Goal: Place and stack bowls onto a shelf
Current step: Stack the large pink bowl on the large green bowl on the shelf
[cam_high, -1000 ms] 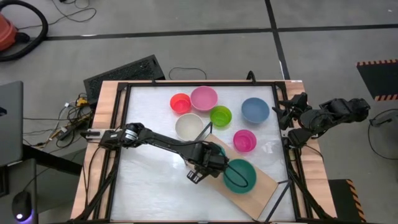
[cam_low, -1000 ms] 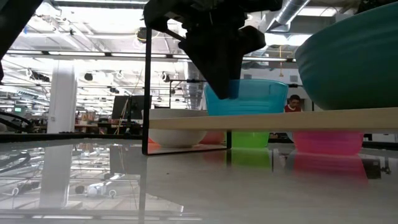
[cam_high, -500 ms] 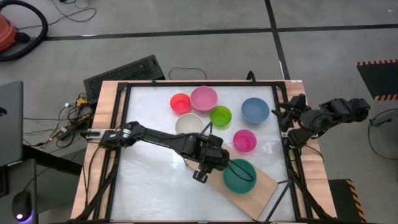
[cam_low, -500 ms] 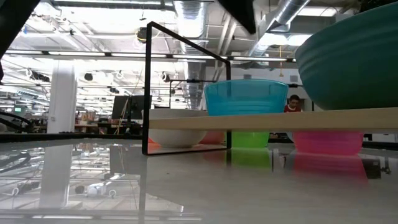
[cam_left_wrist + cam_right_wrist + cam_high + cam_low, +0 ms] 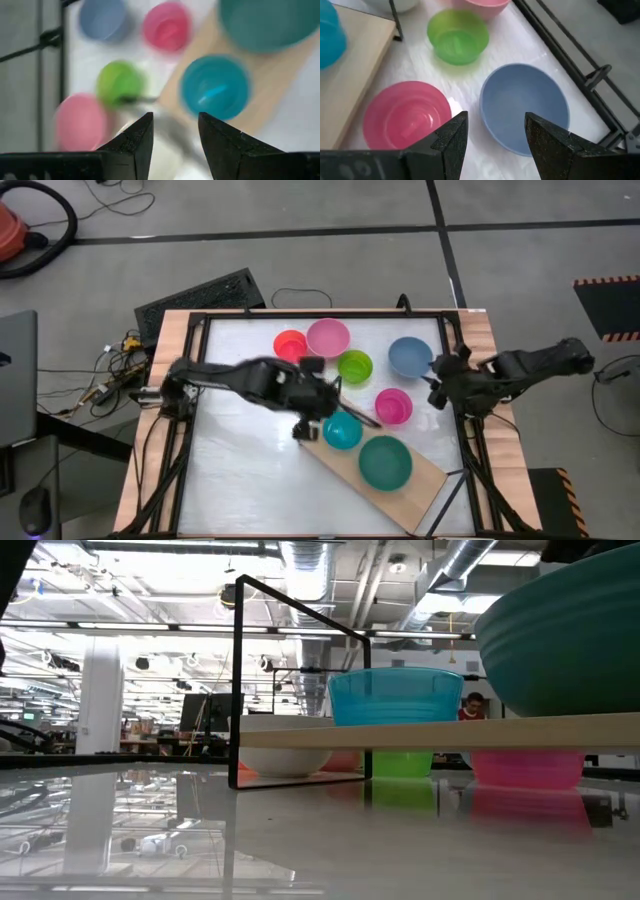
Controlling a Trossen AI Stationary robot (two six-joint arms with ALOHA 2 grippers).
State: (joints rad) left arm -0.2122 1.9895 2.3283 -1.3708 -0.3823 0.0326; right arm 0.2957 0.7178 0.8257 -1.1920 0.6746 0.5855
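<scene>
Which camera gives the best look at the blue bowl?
The right wrist view: the blue bowl sits just past the right gripper's open fingers, its whole rim and empty inside plain. The high view shows it whole but small near the table's right edge. The left wrist view catches it blurred. The low view doesn't clearly show it.

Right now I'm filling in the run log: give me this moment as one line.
shelf: cyan bowl, dark green bowl | left tool: open, empty, beside cyan bowl | right tool: open, over blue bowl
</scene>
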